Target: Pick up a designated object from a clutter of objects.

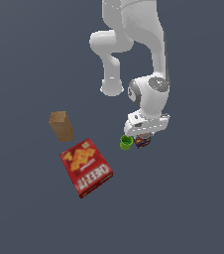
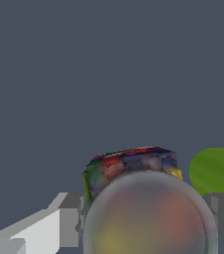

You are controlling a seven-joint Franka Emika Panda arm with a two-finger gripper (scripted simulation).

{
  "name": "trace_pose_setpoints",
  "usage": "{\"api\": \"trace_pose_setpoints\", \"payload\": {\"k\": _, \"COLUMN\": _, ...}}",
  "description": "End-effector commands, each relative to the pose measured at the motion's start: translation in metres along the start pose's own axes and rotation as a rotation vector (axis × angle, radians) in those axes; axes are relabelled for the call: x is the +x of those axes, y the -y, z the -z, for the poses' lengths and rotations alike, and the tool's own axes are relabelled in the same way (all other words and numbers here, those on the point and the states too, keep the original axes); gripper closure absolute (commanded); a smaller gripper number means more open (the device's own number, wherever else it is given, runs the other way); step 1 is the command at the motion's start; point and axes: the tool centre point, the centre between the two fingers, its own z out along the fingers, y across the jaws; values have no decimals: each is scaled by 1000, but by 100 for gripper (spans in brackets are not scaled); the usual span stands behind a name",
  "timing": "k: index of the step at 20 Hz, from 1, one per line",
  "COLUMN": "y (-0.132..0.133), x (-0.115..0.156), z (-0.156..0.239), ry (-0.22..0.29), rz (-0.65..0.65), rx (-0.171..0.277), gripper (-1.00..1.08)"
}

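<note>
The multicoloured can [image 1: 143,142] stands directly under my hand, to the exterior view's right of the small green cup [image 1: 126,143]. In the wrist view the can [image 2: 134,166] fills the space between my fingers, its blurred brownish top close to the camera. My gripper [image 1: 142,137] straddles it, and in the wrist view [image 2: 143,221] one grey finger [image 2: 70,221] sits against each side of the can. The jaws look closed on it. The green cup [image 2: 214,171] is right beside the can. The lumpy green object is not in view.
A red cracker box [image 1: 86,167] lies flat toward the exterior view's left, with a tan-brown box [image 1: 61,126] standing behind it. Both are well apart from the can. The floor is plain dark grey.
</note>
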Motion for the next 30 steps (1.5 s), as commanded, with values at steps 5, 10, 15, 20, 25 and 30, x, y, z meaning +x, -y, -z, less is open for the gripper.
{"api": "trace_pose_setpoints", "payload": {"k": 5, "y": -3, "x": -1, "z": 8, "ry": 1, "rz": -1, "rx": 0, "gripper": 108}}
{"api": "trace_pose_setpoints", "payload": {"k": 10, "y": -8, "x": -3, "z": 27, "ry": 3, "rz": -1, "rx": 0, "gripper": 108}}
{"api": "trace_pose_setpoints", "payload": {"k": 15, "y": -16, "x": -6, "z": 57, "ry": 7, "rz": 0, "rx": 1, "gripper": 108}}
{"api": "trace_pose_setpoints", "payload": {"k": 20, "y": -26, "x": -10, "z": 98, "ry": 11, "rz": 0, "rx": 2, "gripper": 108}}
{"api": "trace_pose_setpoints", "payload": {"k": 25, "y": -38, "x": -14, "z": 145, "ry": 16, "rz": 0, "rx": 4, "gripper": 108}}
{"api": "trace_pose_setpoints", "payload": {"k": 30, "y": -50, "x": -18, "z": 191, "ry": 21, "rz": -1, "rx": 4, "gripper": 108}}
